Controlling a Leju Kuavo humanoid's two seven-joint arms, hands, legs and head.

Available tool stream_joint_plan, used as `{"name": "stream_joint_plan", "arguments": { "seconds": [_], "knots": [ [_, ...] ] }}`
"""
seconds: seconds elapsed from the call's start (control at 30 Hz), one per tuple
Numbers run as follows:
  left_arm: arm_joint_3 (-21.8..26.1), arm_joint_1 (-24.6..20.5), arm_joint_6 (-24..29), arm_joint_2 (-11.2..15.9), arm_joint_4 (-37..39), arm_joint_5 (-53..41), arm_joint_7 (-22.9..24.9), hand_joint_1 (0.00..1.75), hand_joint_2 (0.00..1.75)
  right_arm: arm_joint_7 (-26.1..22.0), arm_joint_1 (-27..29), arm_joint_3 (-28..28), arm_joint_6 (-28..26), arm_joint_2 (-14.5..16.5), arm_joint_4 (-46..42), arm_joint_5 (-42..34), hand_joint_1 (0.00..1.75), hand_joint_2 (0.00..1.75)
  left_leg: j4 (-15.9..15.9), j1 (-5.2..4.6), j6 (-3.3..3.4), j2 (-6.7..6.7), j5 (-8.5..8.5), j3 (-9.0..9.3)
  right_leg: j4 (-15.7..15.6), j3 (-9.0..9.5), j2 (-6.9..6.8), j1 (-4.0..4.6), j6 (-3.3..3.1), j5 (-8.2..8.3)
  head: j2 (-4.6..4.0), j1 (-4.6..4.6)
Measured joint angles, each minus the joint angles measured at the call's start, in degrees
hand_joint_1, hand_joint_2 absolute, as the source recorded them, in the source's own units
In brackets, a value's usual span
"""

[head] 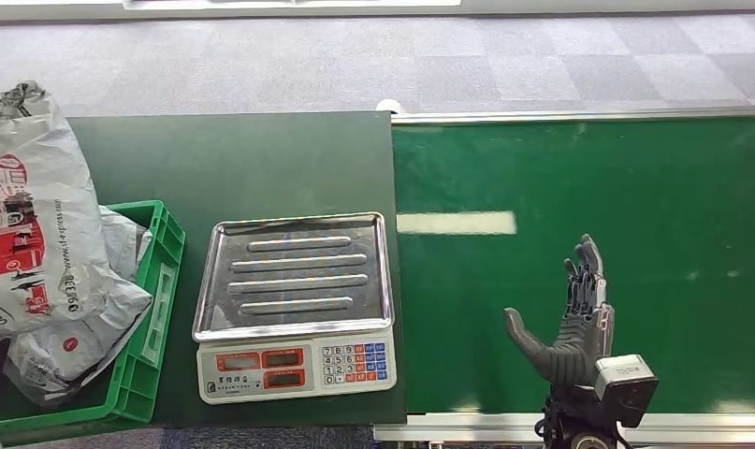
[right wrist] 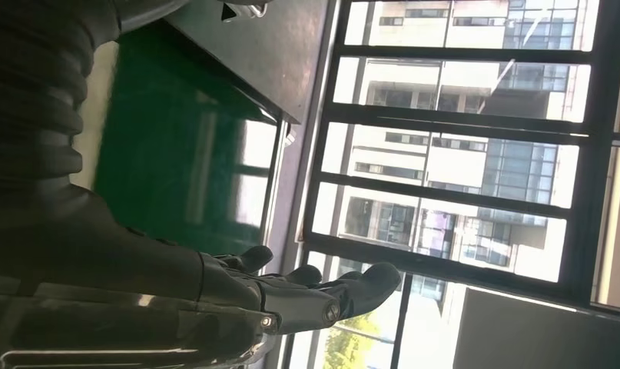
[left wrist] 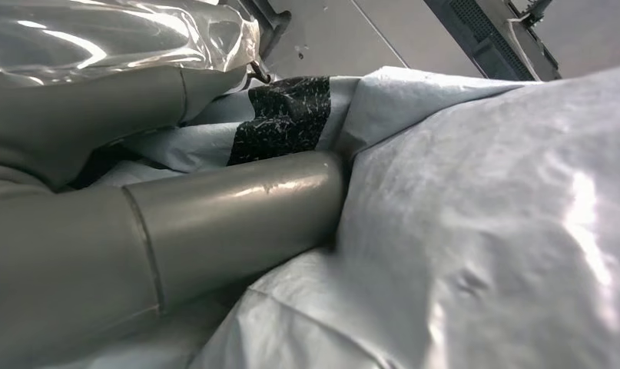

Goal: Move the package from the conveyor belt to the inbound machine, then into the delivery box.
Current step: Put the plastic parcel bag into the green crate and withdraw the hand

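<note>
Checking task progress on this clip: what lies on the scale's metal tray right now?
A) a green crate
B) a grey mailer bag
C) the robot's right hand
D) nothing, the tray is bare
D: in the head view the scale's ribbed metal tray is bare; the grey mailer bags sit in the green crate, and the right hand hovers open over the green conveyor belt.

The head view looks steeply down from above on the tabletop (head: 261, 159) and conveyor belt (head: 635, 234). The left wrist view sits pressed close against grey package film (left wrist: 483, 231). The right wrist view, turned sideways, looks along the same belt (right wrist: 176, 169) toward windows (right wrist: 460, 154).
</note>
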Motion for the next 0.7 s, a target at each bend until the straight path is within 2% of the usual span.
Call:
{"name": "stream_joint_plan", "arguments": {
  "seconds": [0.2,0.43,0.57,0.7],
  "knots": [
    [-0.4,0.1,0.0,-0.1,0.0,-2.0,0.0,1.75,0.0,-0.8,0.4,0.0,-1.0,-0.4,0.0,-0.9,0.0,1.75,0.0,0.0,0.0,0.0,0.0,0.01,0.0,-0.04,0.0,0.0,0.0,0.0,0.0,-0.01],
    [-7.0,1.7,0.0,-0.1,1.5,-12.2,0.0,1.75,0.0,-0.3,1.6,-0.2,-2.2,-0.6,-0.9,-1.2,0.0,1.75,0.0,0.0,0.0,0.02,-0.01,0.0,0.0,-0.03,0.0,-0.01,0.0,0.0,0.0,-0.01],
    [-9.9,2.5,0.0,0.0,5.0,-16.7,0.0,1.75,0.0,0.3,2.0,-0.2,-3.1,-0.9,-1.7,-1.3,0.0,1.75,0.0,0.0,0.0,0.02,-0.01,0.0,0.0,-0.03,0.0,-0.01,0.0,0.0,0.0,-0.01],
    [-10.3,2.7,0.0,-0.1,10.9,-22.2,0.0,1.75,0.0,0.9,2.2,-0.6,-2.8,-1.1,-2.4,-0.7,0.0,1.75,0.0,0.0,0.0,0.02,-0.01,0.02,0.0,-0.03,0.01,0.0,0.0,0.0,0.0,-0.01]
  ]
}}
